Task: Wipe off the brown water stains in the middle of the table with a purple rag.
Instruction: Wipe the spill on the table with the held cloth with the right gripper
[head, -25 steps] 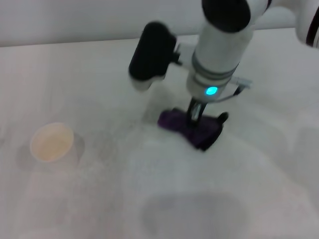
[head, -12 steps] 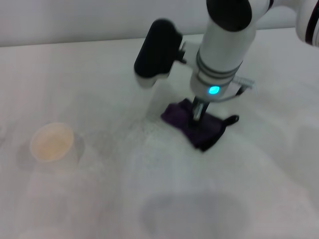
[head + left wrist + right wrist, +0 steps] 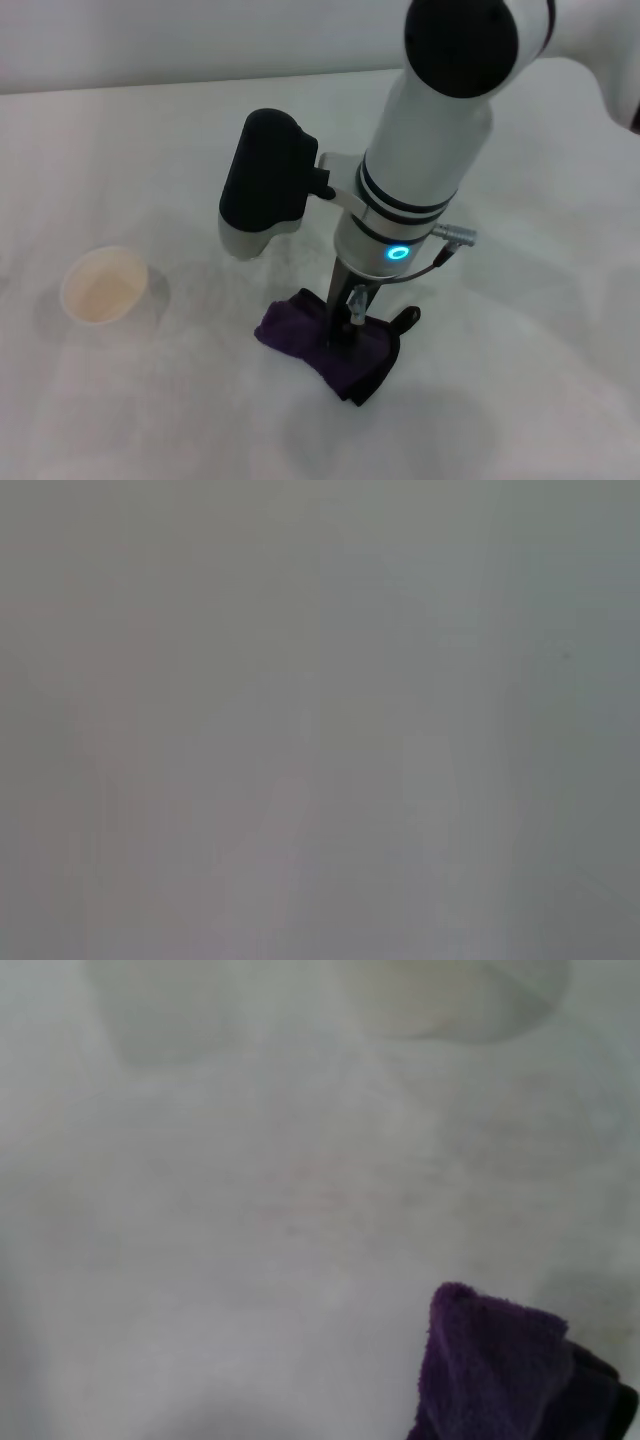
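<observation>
The purple rag (image 3: 328, 345) lies bunched on the white table (image 3: 520, 330) near the front middle, its black loop (image 3: 405, 318) sticking out to the right. My right gripper (image 3: 345, 325) comes straight down from above and is shut on the rag, pressing it to the table. The rag's corner also shows in the right wrist view (image 3: 505, 1370). No tan-brown stain shows in any view. My left gripper is out of view; the left wrist view shows only flat grey.
A white paper cup (image 3: 104, 286) stands at the left of the table; its blurred rim shows in the right wrist view (image 3: 450, 1000). Faint grey mottled marks lie across the table. The right arm's black wrist block (image 3: 262, 180) hangs above the table's middle.
My right gripper has dragged the rag from the middle of the table toward the front and a little left. The cup has not moved.
</observation>
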You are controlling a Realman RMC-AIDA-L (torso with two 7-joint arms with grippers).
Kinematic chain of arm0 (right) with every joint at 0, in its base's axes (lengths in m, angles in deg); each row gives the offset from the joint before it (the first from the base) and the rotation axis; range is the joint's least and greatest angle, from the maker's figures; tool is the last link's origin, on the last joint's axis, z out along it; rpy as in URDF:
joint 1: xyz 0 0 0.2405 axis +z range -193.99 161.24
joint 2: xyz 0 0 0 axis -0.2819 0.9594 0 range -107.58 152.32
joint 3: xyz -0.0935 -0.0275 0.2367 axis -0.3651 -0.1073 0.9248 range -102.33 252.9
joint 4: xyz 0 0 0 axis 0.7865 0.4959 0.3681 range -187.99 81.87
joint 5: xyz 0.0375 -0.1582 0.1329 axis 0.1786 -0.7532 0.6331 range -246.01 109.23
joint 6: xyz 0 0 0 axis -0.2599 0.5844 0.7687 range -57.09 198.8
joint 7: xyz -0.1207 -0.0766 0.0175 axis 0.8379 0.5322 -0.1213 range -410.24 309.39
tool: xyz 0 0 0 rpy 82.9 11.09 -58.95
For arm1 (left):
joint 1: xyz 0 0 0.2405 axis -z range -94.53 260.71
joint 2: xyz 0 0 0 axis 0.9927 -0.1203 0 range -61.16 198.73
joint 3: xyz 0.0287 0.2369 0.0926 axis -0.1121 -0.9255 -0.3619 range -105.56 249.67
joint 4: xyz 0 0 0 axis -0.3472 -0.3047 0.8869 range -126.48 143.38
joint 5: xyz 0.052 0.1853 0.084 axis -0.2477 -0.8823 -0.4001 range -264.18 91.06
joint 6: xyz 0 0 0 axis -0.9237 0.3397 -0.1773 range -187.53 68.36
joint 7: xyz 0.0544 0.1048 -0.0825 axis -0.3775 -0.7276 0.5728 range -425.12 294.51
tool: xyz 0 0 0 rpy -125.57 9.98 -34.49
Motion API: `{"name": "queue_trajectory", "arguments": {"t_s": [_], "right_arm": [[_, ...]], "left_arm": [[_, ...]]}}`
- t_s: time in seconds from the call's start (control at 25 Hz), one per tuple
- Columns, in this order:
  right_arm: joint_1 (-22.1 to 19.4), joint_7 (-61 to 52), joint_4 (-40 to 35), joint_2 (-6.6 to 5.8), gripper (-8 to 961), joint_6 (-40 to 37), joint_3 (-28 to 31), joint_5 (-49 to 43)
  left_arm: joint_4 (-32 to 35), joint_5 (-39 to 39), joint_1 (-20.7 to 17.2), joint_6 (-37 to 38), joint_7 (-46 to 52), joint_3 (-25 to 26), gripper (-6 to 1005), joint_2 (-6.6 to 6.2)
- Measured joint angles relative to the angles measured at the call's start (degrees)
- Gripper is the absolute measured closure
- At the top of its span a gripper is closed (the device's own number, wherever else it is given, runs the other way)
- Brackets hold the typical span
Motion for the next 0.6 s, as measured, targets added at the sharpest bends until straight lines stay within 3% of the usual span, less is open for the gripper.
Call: {"name": "queue_trajectory", "arguments": {"t_s": [0.12,0.2,0.6], "right_arm": [[-1.5,-1.0,-1.1,-0.24,850,0.9,1.7,-3.3],[-3.9,-1.9,-1.2,-0.35,845,1.8,6.9,-10.5],[-9.6,0.7,-1.2,-0.84,819,7.0,24.6,-26.7]], "left_arm": [[0.1,0.0,0.0,0.0,0.0,0.0,107,-0.03],[0.3,0.0,0.0,0.0,0.0,0.0,107,-0.08],[0.4,0.0,0.5,-0.8,0.0,0.0,107,-0.25]]}}
